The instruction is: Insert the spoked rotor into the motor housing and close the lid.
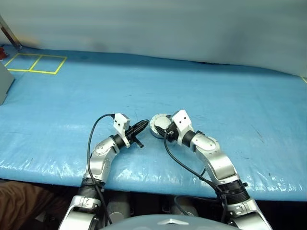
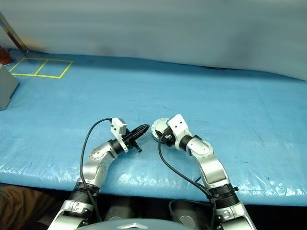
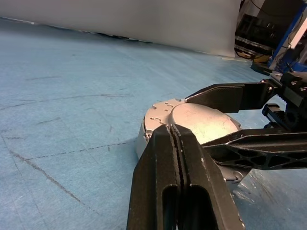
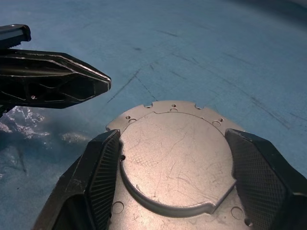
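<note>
One round metal unit is in sight — the housing (image 1: 158,125) with its lid (image 4: 175,158) shut flat on top, plain pale-grey face up, small holes and notches round the rim. It rests on the blue table (image 1: 201,86), near the front edge and about mid-width. No rotor can be seen.

Two grippers meet at it. The right gripper (image 4: 175,165) reaches forward and to the left, tipped slightly down, and its two fingers (image 4: 103,165) stand wide, one on each side of the disc, clasping the housing by its rim. The left gripper (image 3: 175,139) reaches forward and to the right, about level, its two fingers (image 3: 160,158) pressed together with nothing between them; the tips sit right at the near-left edge of the lid — whether they touch it cannot be told.

Far left on the table, yellow tape (image 1: 36,63) marks two squares.
</note>
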Controlling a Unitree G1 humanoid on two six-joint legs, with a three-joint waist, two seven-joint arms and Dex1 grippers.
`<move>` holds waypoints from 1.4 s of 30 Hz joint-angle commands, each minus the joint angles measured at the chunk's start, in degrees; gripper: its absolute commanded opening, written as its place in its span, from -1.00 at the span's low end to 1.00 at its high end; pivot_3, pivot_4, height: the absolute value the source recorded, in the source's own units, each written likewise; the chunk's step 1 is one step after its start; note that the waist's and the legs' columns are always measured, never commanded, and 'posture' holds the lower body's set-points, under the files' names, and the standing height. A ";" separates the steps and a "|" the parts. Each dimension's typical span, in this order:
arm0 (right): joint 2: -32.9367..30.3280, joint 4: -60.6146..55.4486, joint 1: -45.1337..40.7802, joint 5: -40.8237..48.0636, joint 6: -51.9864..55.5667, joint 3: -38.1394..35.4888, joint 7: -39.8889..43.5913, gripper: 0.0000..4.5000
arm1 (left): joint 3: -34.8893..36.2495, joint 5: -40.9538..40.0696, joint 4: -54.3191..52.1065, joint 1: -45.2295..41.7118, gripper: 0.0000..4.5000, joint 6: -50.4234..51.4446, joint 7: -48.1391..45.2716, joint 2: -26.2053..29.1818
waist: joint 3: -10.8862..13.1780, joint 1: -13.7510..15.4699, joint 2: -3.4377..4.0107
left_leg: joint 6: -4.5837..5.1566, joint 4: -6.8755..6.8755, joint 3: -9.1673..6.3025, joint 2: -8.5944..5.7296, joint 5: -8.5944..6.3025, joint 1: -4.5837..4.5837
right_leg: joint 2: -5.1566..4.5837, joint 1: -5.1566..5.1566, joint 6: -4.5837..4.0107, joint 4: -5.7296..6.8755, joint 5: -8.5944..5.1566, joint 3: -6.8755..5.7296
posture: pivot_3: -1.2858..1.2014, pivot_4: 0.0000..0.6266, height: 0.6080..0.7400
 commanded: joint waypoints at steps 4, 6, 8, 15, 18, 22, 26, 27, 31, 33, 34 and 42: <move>-0.40 4.17 2.31 -1.19 4.14 0.75 -0.87 0.38 | -3.09 4.34 0.43 -1.22 -0.99 -2.23 0.36 1.09 | 0.00 0.00 0.00 | 0.00 -0.01 0.00 0.00 0.00 0.00 | -0.01 0.00 0.00 0.00 0.00 -0.01 | 0.03 -0.52 1.00; -0.38 3.99 2.34 -1.12 4.21 0.75 -0.84 0.38 | -3.77 5.30 0.97 -1.55 -0.99 -2.77 0.47 1.19 | 0.00 0.00 0.00 | 0.00 -0.01 0.00 0.00 0.00 0.00 | -0.02 -0.01 0.00 -0.01 0.00 -0.01 | 0.03 -0.52 1.00; -0.34 3.86 2.40 -1.07 4.23 0.75 -0.84 0.38 | -4.48 6.44 1.50 -1.94 -0.99 -3.09 0.82 1.28 | 0.00 0.02 0.00 | -0.01 -0.03 0.00 0.00 -0.01 -0.01 | -0.04 -0.03 0.00 -0.01 0.00 -0.02 | 0.03 -0.52 1.00; -0.21 3.45 2.74 -0.90 4.29 0.96 -0.84 0.38 | -6.22 9.57 3.27 -2.89 -0.99 -4.05 1.74 1.31 | 0.00 0.04 0.00 | 0.00 -0.07 0.00 -0.01 -0.01 -0.02 | -0.15 -0.03 0.00 -0.05 0.00 -0.11 | 0.03 -0.52 1.00; -0.14 3.28 2.84 -0.80 4.30 1.01 -0.87 0.38 | -7.30 10.66 3.50 -2.83 -0.99 -4.09 1.81 1.70 | -0.01 0.08 0.01 | -0.01 -0.09 0.00 -0.02 -0.01 -0.02 | -0.17 -0.03 0.00 -0.05 0.00 -0.14 | 0.03 -0.52 1.00; -0.03 3.14 2.90 -0.60 4.28 0.99 -0.89 0.38 | -7.93 11.34 3.56 -2.47 -0.99 -4.18 1.66 1.74 | -0.02 0.08 0.03 | -0.01 -0.10 0.00 -0.02 -0.01 -0.02 | -0.25 -0.03 0.00 -0.06 0.00 -0.21 | 0.03 -0.52 1.00; 0.14 3.01 2.99 -0.32 4.32 0.83 -0.85 0.38 | -8.26 11.61 3.41 -2.06 -0.99 -3.50 1.74 1.90 | -0.03 0.08 0.03 | -0.01 -0.12 -0.01 -0.02 -0.01 -0.02 | -0.30 -0.03 0.00 -0.08 0.00 -0.29 | 0.03 -0.52 1.00; 0.17 2.98 3.01 -0.25 4.35 0.75 -0.85 0.38 | -8.42 11.87 3.44 -1.99 -0.99 -3.38 1.82 2.01 | -0.03 0.08 0.03 | -0.01 -0.14 -0.01 -0.02 -0.01 -0.02 | -0.31 -0.03 0.00 -0.09 0.00 -0.32 | 0.03 -0.52 1.00; 0.11 2.40 3.15 0.55 5.02 0.83 0.11 0.38 | -8.56 12.03 3.32 -1.72 -0.99 -3.14 1.78 2.14 | -0.04 0.09 0.04 | -0.01 -0.18 -0.01 -0.03 -0.01 -0.02 | -0.41 -0.03 0.01 -0.13 -0.01 -0.48 | 0.03 -0.52 1.00; 0.04 1.98 3.26 0.83 4.99 0.91 0.36 0.82 | -8.57 11.99 3.24 -1.63 -1.00 -3.05 1.78 2.18 | -0.06 0.12 0.03 | -0.01 -0.22 -0.01 -0.03 -0.01 -0.03 | -0.53 -0.02 0.00 -0.17 -0.01 -0.63 | 0.03 -0.52 1.00; 0.09 1.85 3.30 0.90 4.79 0.87 0.35 0.96 | -8.56 11.92 3.19 -1.59 -1.00 -3.00 1.81 2.21 | -0.07 0.14 0.03 | -0.01 -0.25 -0.02 -0.04 -0.01 -0.03 | -0.58 -0.02 0.01 -0.20 -0.01 -0.71 | 0.03 -0.52 1.00; 1.09 -1.40 4.21 4.63 3.37 -1.76 1.92 0.99 | -8.63 11.54 3.08 -1.31 -1.00 -2.73 1.85 2.09 | -0.09 0.41 0.03 | -0.01 -0.54 -0.09 -0.07 -0.01 -0.11 | -0.68 0.03 0.01 -0.58 0.00 -1.11 | 0.03 -0.52 1.00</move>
